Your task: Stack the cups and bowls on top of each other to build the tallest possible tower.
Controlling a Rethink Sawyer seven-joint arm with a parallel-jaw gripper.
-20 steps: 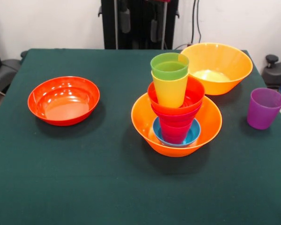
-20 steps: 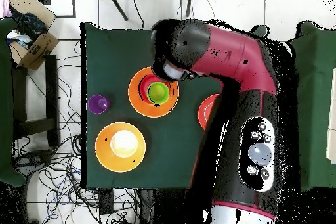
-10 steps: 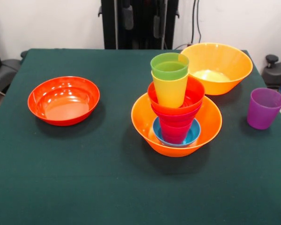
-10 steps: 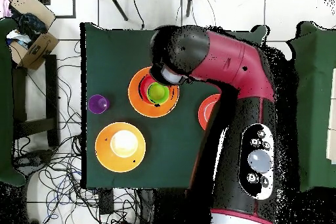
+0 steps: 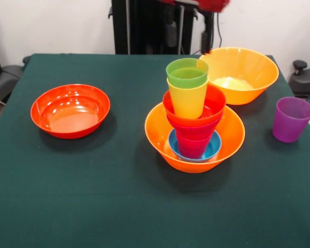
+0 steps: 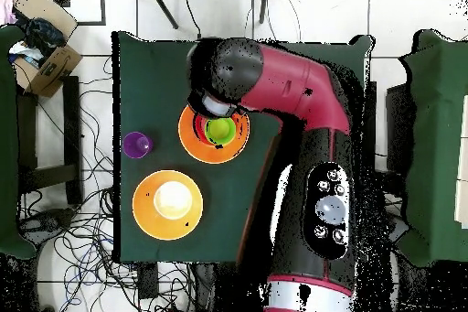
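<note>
While the tower [image 5: 194, 121] stands six pieces deep near the table's middle, the stacking is between picks.

Its large orange bowl [image 5: 165, 139] holds a blue bowl [image 5: 213, 149], a crimson cup [image 5: 192, 143], a red-orange bowl [image 5: 214, 107], then the yellow cup [image 5: 188, 101] and the green cup [image 5: 187, 73] on top. Still loose are the purple cup [image 5: 291, 119] near the right edge, the second orange bowl [image 5: 248, 72] toward the far right corner, and the shallow red-orange bowl [image 5: 70, 110] near the left edge. The gripper [image 5: 208, 36], at the far edge, is open. Likely next: the second orange bowl.
</note>
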